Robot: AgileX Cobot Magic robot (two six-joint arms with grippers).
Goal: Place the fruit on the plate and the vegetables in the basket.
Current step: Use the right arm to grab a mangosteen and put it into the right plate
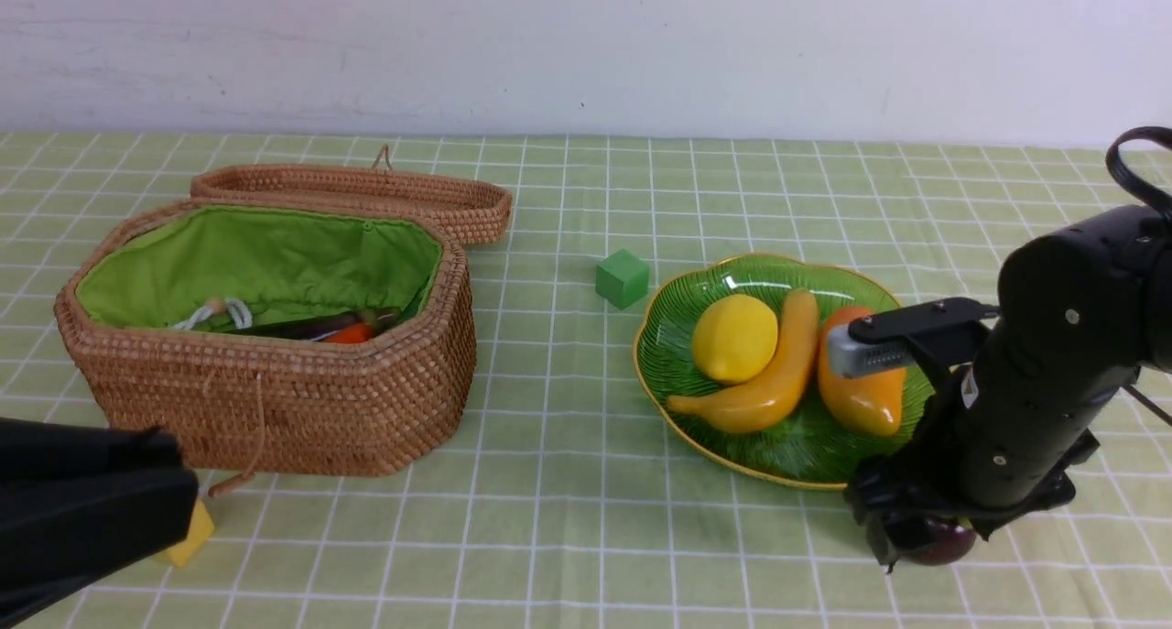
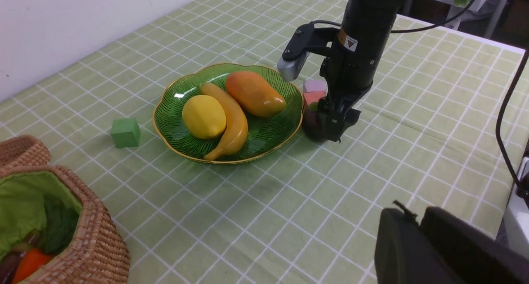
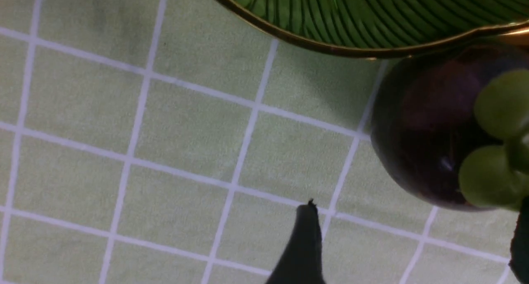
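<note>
The green plate holds a lemon, a banana and a mango. A dark purple mangosteen with a green cap lies on the cloth just outside the plate's gold rim. My right gripper hovers over it, open, fingers wide apart; the fruit sits just past the fingertips, ungripped. The wicker basket stands open at the left, with a carrot and an eggplant showing inside. My left gripper is shut and empty, high at the near left.
A green cube sits between the basket and the plate. A yellow cube lies beside my left arm. A pink cube and a red cube sit behind the right arm. The basket's lid lies open behind it.
</note>
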